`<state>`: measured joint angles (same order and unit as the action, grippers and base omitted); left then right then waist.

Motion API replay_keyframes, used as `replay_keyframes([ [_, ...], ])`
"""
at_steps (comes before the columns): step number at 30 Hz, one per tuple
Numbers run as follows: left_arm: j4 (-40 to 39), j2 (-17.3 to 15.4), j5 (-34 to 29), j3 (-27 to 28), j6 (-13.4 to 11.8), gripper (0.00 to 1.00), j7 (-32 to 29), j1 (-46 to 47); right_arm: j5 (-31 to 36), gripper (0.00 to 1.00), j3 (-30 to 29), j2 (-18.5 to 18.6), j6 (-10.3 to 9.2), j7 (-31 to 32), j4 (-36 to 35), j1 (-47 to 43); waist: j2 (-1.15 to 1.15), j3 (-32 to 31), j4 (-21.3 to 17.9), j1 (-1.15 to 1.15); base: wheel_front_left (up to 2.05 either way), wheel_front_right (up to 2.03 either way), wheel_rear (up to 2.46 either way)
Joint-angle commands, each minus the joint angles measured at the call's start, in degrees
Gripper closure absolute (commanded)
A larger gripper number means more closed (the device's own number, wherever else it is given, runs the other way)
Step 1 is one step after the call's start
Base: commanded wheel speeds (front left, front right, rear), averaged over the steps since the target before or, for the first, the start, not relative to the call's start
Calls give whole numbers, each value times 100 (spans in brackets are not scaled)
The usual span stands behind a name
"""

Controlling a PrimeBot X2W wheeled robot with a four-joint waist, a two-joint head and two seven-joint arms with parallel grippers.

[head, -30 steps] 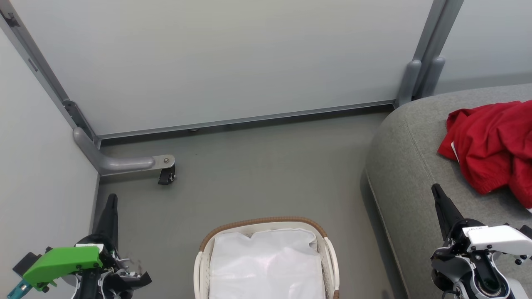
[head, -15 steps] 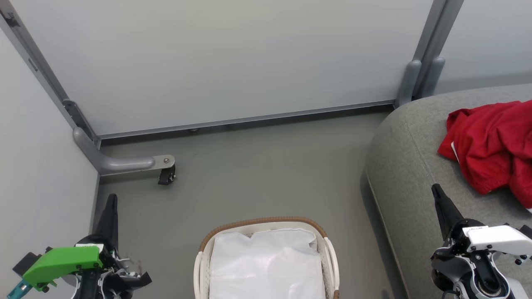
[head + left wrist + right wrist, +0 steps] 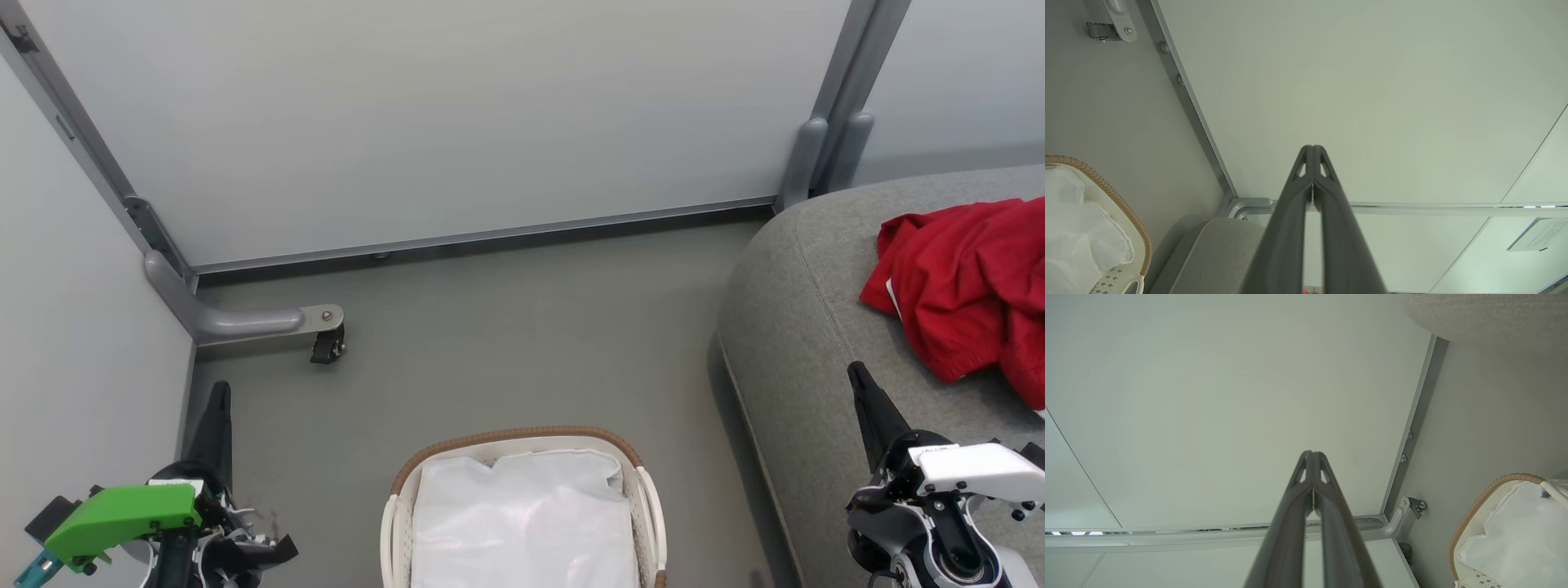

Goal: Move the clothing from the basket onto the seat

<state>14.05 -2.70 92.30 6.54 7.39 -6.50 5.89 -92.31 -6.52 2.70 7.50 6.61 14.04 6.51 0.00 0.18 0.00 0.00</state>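
Observation:
The red clothing (image 3: 967,286) lies bunched on the light grey seat (image 3: 804,327) at the right of the head view. The white basket (image 3: 637,482) with its brown woven rim stands on the floor at bottom centre, holding just its white cloth liner (image 3: 522,523). My left gripper (image 3: 219,392) is at the lower left, away from the basket, fingers pressed together and holding nothing (image 3: 1312,150). My right gripper (image 3: 856,371) hovers over the seat's near edge, short of the clothing, also shut and bare (image 3: 1312,455). The basket's rim (image 3: 1106,192) (image 3: 1490,490) shows in both wrist views.
Pale partition panels on grey metal frames close the space at the back and left. A grey curved foot with a black caster (image 3: 326,347) juts onto the floor at the left. Grey floor (image 3: 506,343) lies between the basket and the panels.

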Motion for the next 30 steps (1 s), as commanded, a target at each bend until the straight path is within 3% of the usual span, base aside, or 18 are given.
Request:
replay_keyframes([
  [1, -9, -33, 22, 13, 27, 100, -26, 66, -19, 100, -12, 34, -2, 9, -16, -59, 0, 0, 0, 0, 0, 0, 0],
  [30, -10, -33, 21, 12, 27, 100, -26, 66, -20, 100, -11, 34, -1, 8, -17, -59, 0, 0, 0, 0, 0, 0, 0],
])
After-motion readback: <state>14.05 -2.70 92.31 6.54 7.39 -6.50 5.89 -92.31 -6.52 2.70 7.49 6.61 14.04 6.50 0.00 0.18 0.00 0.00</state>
